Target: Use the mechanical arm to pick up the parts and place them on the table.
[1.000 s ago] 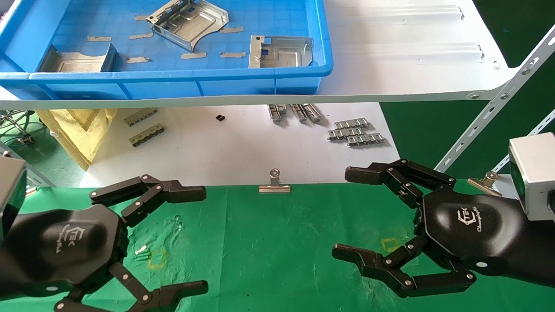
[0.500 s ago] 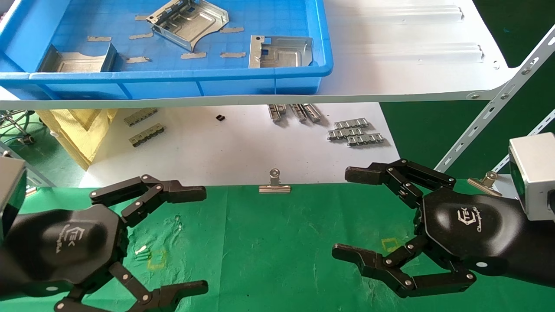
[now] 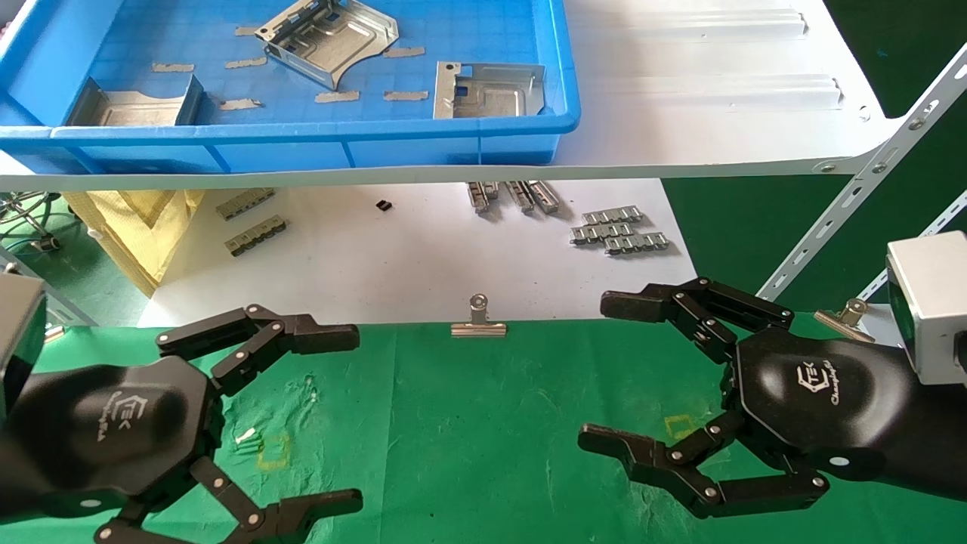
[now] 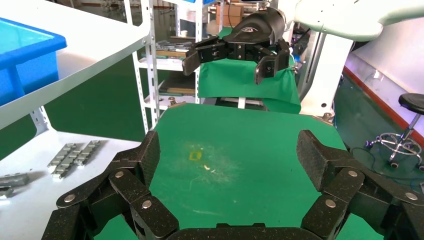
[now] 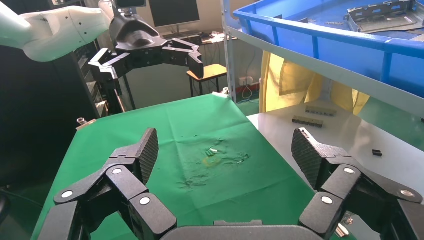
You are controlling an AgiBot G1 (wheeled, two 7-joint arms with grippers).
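Head view has both tools spread wide and holding nothing: left tool (image 3: 336,412) and right tool (image 3: 604,374) hang over the green tabletop (image 3: 483,423), with a big bare stretch of cloth between them. A silver clip (image 3: 478,326) sits on the tabletop's far edge. All three parts (image 3: 329,39) lie up in the blue bin (image 3: 453,147) on the white shelf (image 3: 702,98), well apart from either tool. The bin's front wall hides the near edge of the left part (image 3: 136,106).
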